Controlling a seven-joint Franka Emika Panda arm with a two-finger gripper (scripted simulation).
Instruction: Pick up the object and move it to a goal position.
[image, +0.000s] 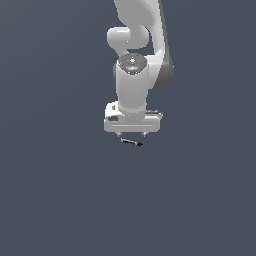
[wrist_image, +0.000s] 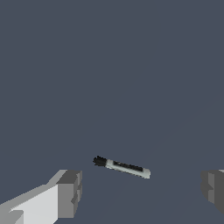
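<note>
Hanging straight down over a plain dark grey-blue surface (image: 60, 200), the white arm (image: 132, 85) with its gripper (image: 131, 135) pointing at the surface, in the exterior view. Standing wide apart, the jaws, with two short fingertips (image: 118, 134) showing under the broad white hand body and holding nothing. Lying just below those fingertips, the object (image: 131, 142), a tiny thin stick with a grey-white shaft and a black end toward the exterior view's right. Sitting slightly tilted in that view, with its pale end a little higher in the picture than its dark end. Not possible to tell from the exterior view whether the fingertips are touching the object or hovering just above it. Showing in the wrist view, the same object (wrist_image: 122, 167) lying flat on the surface between the two grey finger pads (wrist_image: 70, 194), clear of both, with open surface on either side of it. Lying nearer to one pad than to the other, black end toward the nearer pad, and with a dark strip running along the pale shaft. Appearing only partly at the picture's edge, the farther pad.
</note>
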